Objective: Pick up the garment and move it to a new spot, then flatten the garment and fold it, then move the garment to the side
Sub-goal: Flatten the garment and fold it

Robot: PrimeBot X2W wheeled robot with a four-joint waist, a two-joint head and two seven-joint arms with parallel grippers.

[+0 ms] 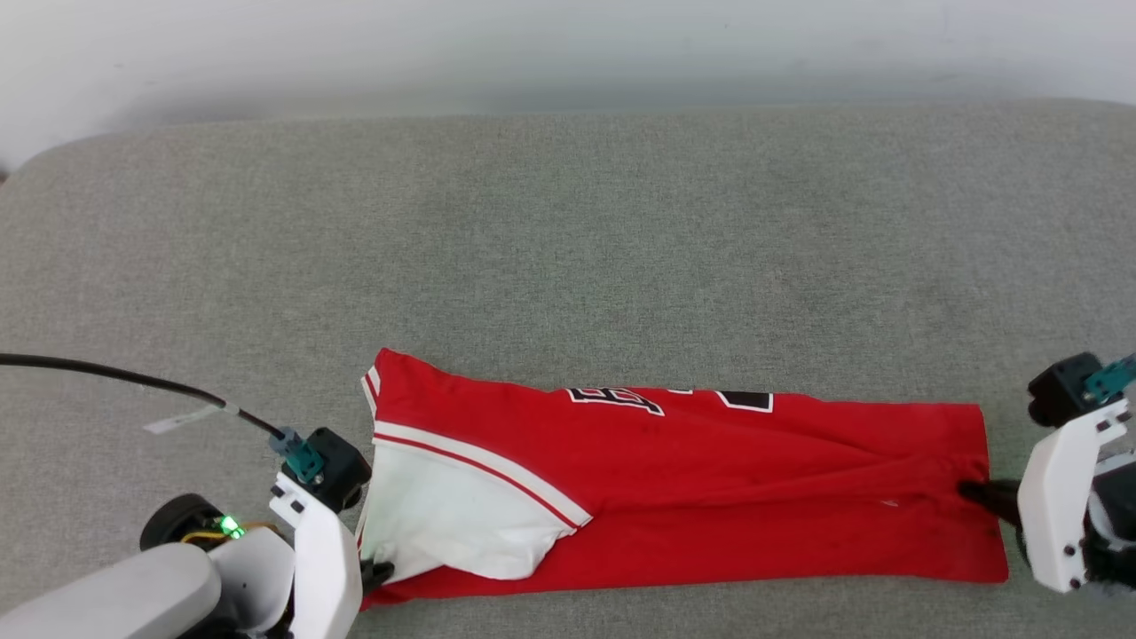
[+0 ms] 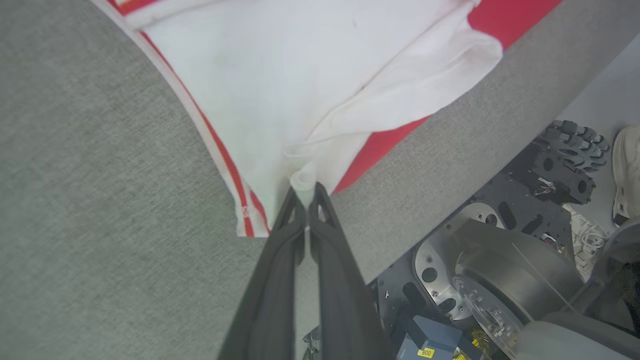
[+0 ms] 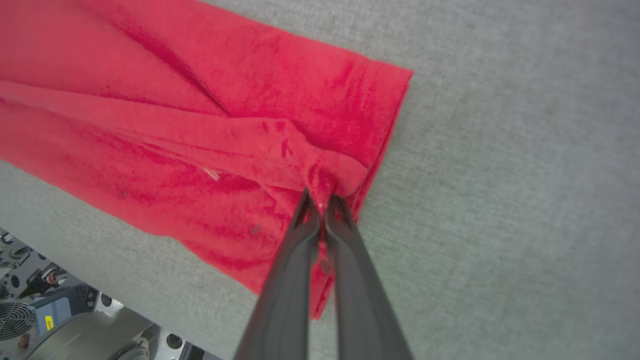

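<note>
The broad grey fabric-covered surface [image 1: 568,222] carries the soft red jersey-style garment [image 1: 710,497], a long strip along its near edge. Left gripper [image 2: 306,192] is clenched on the white sleeve [image 1: 444,515], right gripper [image 3: 322,200] on the red hem [image 1: 976,461]. Best to move both ends together, with the cloth taut.

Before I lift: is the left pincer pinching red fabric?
No: the left pincer grips the garment by its white sleeve fabric.
</note>
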